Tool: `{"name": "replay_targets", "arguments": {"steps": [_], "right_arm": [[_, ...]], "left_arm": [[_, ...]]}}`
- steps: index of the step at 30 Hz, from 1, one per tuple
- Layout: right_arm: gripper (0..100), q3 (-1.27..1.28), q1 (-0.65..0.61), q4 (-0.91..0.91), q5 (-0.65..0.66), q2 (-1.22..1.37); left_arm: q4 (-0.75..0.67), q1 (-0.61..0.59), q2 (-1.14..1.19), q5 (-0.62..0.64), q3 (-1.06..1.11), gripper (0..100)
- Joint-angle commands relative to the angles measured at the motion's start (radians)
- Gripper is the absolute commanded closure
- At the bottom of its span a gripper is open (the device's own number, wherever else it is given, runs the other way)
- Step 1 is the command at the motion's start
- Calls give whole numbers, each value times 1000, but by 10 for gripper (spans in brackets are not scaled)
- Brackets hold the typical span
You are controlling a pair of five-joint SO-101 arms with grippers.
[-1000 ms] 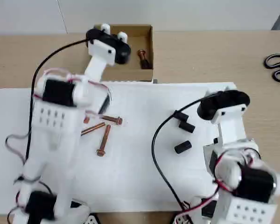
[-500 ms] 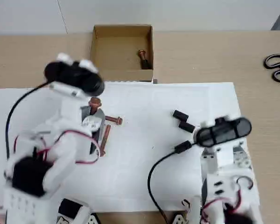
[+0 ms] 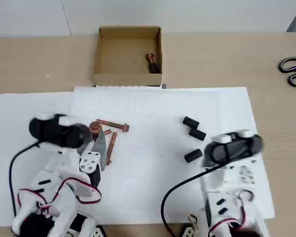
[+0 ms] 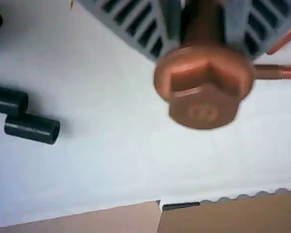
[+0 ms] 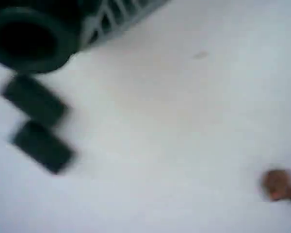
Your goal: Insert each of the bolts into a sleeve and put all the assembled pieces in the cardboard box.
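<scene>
Bolt (image 4: 203, 90) is sitting clamped in the left gripper (image 4: 203, 24). Its shank is running up between the two grey ribbed fingers (image 4: 128, 26), which are pressing on it from either side. The head is poking out past the fingertips, flat face turned toward the wrist camera. That head is copper-coloured, six-sided, with a round flange behind it.

From above, the left arm (image 3: 59, 173) is folding low at the near left of the white paper sheet (image 3: 153, 197), with its gripper pointing in toward the sheet's middle. The held bolt's head is hanging right over the loose bolts (image 3: 113, 126), which are lying scattered on the paper, long and thin with the same coppery sheen.

Across the sheet, the right arm (image 3: 232, 148) is crouching low too. The right gripper (image 5: 82, 34) is sitting just beside a black sleeve (image 5: 34, 41), a short matte tube with its open bore facing the wrist camera. Whether that gripper is actually gripping the sleeve, I cannot tell. A pair of sleeves (image 3: 194, 128) is lying close together on the paper a little farther off.

Beyond the paper's far edge, on the wooden table (image 3: 212, 59), the cardboard box (image 3: 123, 57) is standing open. One assembled piece (image 3: 151, 61) is resting against its right wall.
</scene>
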Motion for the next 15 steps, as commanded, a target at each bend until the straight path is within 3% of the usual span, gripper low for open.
{"name": "replay_targets", "arguments": {"steps": [1,4,12,15], "right_arm": [[995,46,-159,-82,-44,-15],[995,110,-243,-163,-43,-15],[995,262,-473,-285,-43,-15],[995,290,-533,-305,-41,-15]], "left_arm": [[-32,6,-104,8,71,995],[-40,6,-178,43,120,995],[-173,8,-232,374,188,994],[-236,12,-232,417,188,994]]}}
